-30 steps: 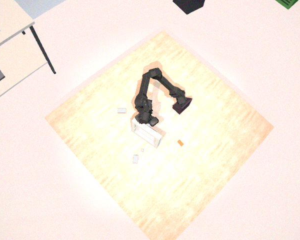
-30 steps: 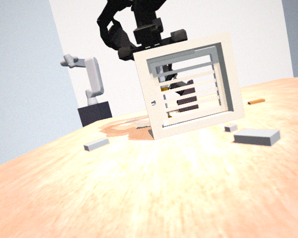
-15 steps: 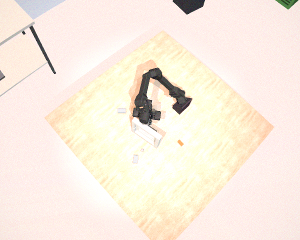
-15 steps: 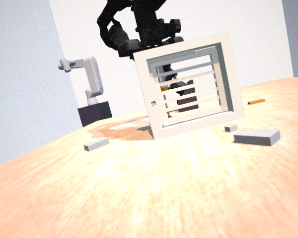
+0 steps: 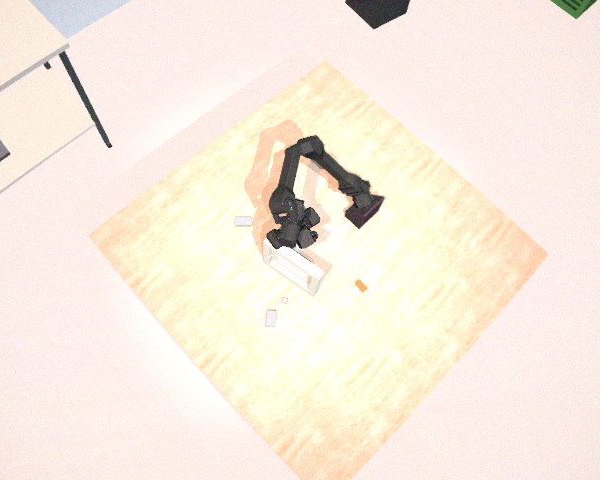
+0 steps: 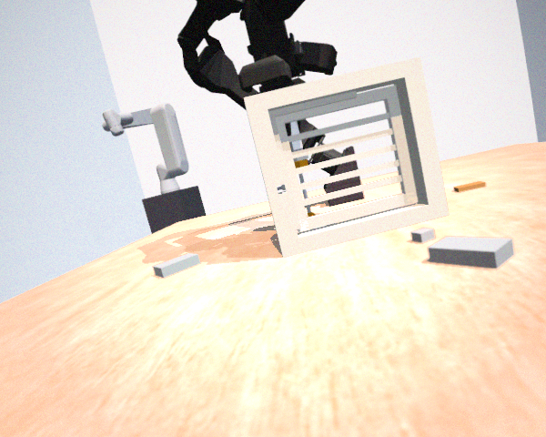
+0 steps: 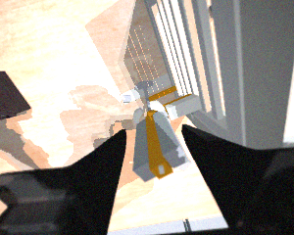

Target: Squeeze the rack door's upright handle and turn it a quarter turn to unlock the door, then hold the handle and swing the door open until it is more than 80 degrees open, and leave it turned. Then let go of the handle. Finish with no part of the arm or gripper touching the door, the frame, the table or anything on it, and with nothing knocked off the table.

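Note:
The pale rack frame (image 5: 310,267) (image 6: 266,155) stands upright on the table. Its slatted door (image 6: 348,185) looks shut inside it. The upright handle (image 7: 159,147), grey with an orange stripe, is on the door's far side from the exterior view; its orange part (image 6: 301,163) shows between the slats. My gripper (image 7: 154,130) is open and points down from above. In the wrist view the handle appears between the two fingers, with a gap on each side, and nothing is gripped. In the exterior view the fingertips are hidden behind the frame's top. The handle's turn angle is hard to tell.
Grey blocks (image 5: 243,221) (image 6: 470,251) lie on both sides of the frame, with a small grey cube (image 5: 284,300) (image 6: 422,235) near it. An orange block (image 5: 361,285) (image 6: 470,187) lies farther right. My arm's dark base (image 5: 364,210) stands behind the frame.

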`<state>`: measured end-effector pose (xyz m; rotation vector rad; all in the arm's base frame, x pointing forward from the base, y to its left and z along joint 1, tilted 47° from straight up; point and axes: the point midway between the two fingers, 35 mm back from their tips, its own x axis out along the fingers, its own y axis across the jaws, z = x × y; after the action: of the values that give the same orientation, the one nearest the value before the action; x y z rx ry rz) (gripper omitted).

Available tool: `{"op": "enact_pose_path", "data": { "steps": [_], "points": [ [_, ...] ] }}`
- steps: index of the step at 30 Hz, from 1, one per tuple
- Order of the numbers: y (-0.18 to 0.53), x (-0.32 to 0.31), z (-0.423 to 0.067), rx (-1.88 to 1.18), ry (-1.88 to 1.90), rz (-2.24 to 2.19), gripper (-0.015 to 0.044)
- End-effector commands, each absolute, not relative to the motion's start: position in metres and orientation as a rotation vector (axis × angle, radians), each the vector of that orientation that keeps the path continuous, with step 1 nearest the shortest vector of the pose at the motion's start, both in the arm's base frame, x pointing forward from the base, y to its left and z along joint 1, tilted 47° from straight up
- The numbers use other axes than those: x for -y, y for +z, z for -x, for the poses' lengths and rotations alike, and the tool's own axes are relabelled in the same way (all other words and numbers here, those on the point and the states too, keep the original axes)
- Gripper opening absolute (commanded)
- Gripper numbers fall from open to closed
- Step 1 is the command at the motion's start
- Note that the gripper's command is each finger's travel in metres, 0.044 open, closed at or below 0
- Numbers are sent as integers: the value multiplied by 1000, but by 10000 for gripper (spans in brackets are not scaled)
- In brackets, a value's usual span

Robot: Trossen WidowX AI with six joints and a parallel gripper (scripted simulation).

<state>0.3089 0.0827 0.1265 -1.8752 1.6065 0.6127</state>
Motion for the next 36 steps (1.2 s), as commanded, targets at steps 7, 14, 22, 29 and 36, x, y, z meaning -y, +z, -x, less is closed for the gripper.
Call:
{"op": "enact_pose_path", "data": {
  "steps": [7, 14, 22, 29, 36],
  "points": [
    [126, -83, -309, -1554, 1079, 2205, 285],
    [126, -83, -309, -1547, 1112, 2226, 285],
    [126, -83, -309, -1547, 1112, 2226, 94],
    [126, -83, -309, -1547, 1112, 2226, 48],
    [126, -83, -309, -1547, 1112, 2226, 12]
  ]
}}
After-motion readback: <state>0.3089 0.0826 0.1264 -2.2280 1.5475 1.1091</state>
